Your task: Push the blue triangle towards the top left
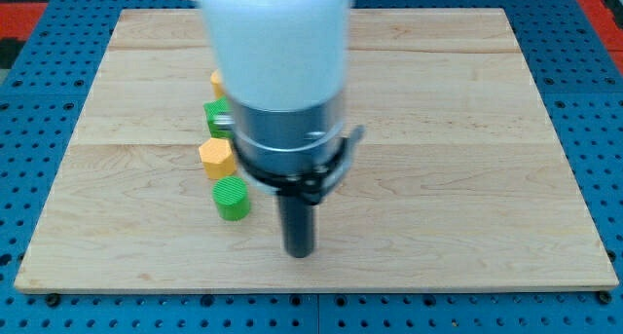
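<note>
Four blocks showed on the wooden board (467,129), all to the view's left of my tip (300,253). Two were green: a cylinder (232,199) and a partly hidden block (216,116). Two were yellow-orange: a hexagonal block (216,158) and a mostly hidden one (215,81).

Green cylinder (232,199), yellow block (216,158) crowd tip (300,252) left (perhaps more behind arm).

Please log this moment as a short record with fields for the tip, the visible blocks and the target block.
tip: my tip, right of and below the green cylinder
blocks in column: yellow block, green block, yellow hexagon, green cylinder
blue triangle: not visible, possibly hidden behind the arm
surface: wooden board
</note>
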Controlling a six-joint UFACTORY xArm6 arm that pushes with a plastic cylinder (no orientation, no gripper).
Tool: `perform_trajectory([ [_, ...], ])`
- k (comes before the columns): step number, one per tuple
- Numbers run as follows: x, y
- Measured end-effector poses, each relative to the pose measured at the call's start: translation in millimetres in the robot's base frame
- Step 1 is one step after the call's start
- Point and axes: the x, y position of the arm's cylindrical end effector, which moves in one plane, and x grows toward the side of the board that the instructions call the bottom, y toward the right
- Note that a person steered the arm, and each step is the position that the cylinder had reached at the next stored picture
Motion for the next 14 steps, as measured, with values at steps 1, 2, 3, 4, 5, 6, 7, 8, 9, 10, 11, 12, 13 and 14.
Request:
perform_trajectory([
  [1, -88, 18],
  [2, -144, 34],
  [3, -170, 99],
  [4, -170, 113],
  [5, -171, 113],
  [6, -173, 113],
  [7, -176, 114],
  [8, -193, 116],
  [9, -223, 126],
  [10, -252, 127],
  [11, -291, 107],
  [12, -312, 76],
  [13, -312, 76],
  [14, -312, 76],
])
